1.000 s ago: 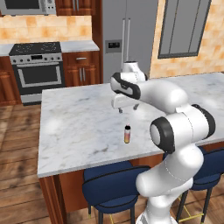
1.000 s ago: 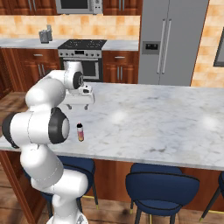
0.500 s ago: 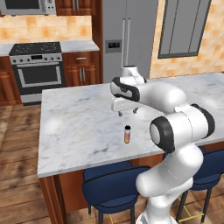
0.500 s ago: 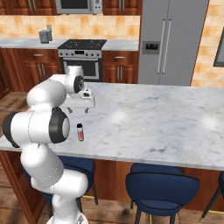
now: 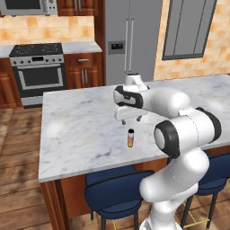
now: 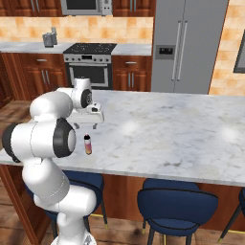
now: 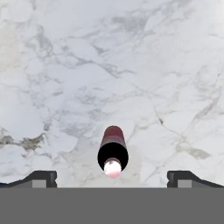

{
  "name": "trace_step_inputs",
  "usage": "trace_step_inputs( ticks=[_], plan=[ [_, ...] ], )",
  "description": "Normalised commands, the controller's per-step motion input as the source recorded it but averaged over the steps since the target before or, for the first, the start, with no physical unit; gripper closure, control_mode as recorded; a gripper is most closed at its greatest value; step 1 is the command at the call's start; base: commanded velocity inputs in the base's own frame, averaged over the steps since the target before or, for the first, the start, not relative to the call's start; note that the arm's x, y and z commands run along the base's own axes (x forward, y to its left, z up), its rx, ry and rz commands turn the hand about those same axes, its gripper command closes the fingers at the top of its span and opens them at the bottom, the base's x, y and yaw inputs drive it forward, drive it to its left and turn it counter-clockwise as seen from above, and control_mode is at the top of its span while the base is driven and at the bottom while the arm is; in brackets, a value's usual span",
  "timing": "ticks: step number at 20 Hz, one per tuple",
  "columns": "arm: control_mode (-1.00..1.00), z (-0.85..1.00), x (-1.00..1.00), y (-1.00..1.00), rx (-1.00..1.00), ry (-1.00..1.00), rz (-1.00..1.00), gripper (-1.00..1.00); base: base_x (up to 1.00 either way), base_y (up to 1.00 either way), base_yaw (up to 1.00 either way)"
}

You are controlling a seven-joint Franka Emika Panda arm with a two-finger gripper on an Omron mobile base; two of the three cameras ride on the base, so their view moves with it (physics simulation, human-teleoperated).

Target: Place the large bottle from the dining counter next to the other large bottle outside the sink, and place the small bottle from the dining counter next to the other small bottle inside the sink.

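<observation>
Left base view: small bottle [image 5: 130,138] stands upright on marble counter [image 5: 81,134], near front edge. Gripper [image 5: 130,121] hangs just above it, fingers spread wide, holding nothing. Blue stool [image 5: 117,192] below counter edge; stove [image 5: 39,69] & fridge [image 5: 130,40] at back wall.

Right base view: bottle [image 6: 87,144] upright w/ dark cap, pale orange-pink body. Gripper [image 6: 88,126] above it, not touching.

Hand view: looking down on bottle [image 7: 113,151], cap toward camera, centred btw the two fingertips [image 7: 41,178], well apart on either side.
</observation>
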Motion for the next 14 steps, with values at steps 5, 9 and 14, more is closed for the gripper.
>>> trace_step_inputs(
  ticks=[5, 9, 14],
  plan=[
    [-1.00, -0.18, -0.06, 0.00, 0.00, 0.00, 0.00, -1.00, 0.00, 0.00, 0.00],
    [-1.00, -0.17, -0.02, 0.00, 0.00, 0.00, 0.00, -1.00, 0.00, 0.00, 0.00],
    [-1.00, -0.15, 0.00, 0.00, 0.00, 0.00, 0.00, -1.00, 0.00, 0.00, 0.00]
  ],
)
